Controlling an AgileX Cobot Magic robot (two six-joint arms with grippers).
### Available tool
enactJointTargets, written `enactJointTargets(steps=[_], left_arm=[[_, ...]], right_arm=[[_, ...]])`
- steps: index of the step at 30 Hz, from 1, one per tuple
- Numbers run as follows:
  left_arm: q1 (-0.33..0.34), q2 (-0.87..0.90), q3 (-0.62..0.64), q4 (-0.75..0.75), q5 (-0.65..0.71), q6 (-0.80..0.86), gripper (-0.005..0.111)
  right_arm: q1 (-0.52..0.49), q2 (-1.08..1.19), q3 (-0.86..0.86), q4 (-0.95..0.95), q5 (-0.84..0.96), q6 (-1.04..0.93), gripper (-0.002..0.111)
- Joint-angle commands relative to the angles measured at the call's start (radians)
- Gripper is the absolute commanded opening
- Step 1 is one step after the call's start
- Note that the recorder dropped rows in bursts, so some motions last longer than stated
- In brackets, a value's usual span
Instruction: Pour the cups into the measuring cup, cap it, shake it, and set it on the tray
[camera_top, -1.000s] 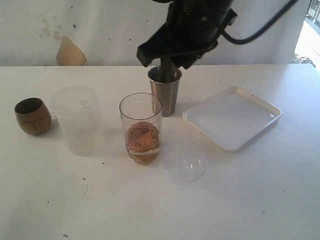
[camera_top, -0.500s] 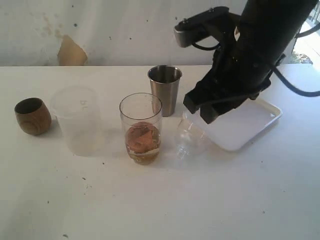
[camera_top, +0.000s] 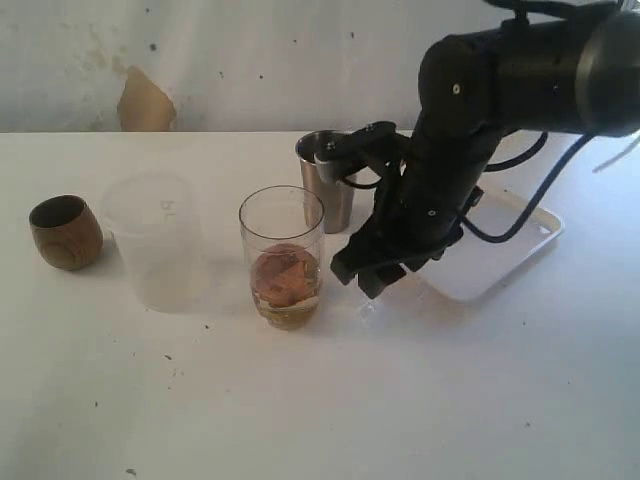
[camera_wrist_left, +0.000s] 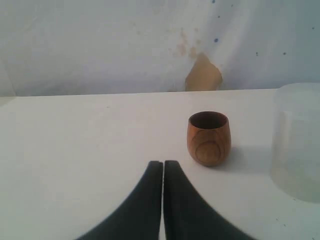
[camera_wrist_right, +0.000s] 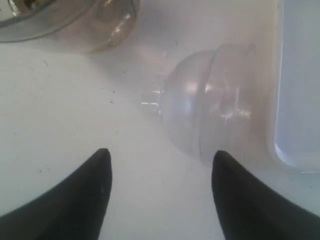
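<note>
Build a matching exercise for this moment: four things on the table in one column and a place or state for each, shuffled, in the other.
Things:
1. wooden cup
2. steel tumbler
3. measuring cup
4. clear lid

Places or states:
a. holds brownish liquid
b. lies beside the tray
c. leftmost in the exterior view
d. stands upright behind the measuring cup

Pairs: 1-c, 2-d, 3-a, 4-b
</note>
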Motion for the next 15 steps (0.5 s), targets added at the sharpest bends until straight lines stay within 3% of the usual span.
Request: enactJointTargets(steps=[1, 3, 8, 9, 15], left_arm=[[0.001, -0.005, 0.006, -0.006, -0.010, -0.002, 0.001], [0.001, -0.005, 0.006, -0.006, -0.010, -0.002, 0.001], [0.001, -0.005, 0.006, -0.006, -0.010, -0.002, 0.001], [0.001, -0.005, 0.006, -0.006, -0.010, -0.002, 0.001], [0.001, -0.005, 0.006, -0.006, -0.010, -0.002, 0.001]], right_arm=[[-0.006, 0.054, 0.004, -0.024, -0.022, 0.012, 0.055], [-0.006, 0.065, 0.004, -0.024, -0.002, 0.028, 0.055], [-0.006, 0.045, 0.004, -0.018, 0.049, 0.027, 0.014], [-0.006, 0.030, 0.004, -0.018, 0.056, 0.020, 0.002], [-0.006, -0.128, 0.004, 0.066, 0.125, -0.049, 0.000]])
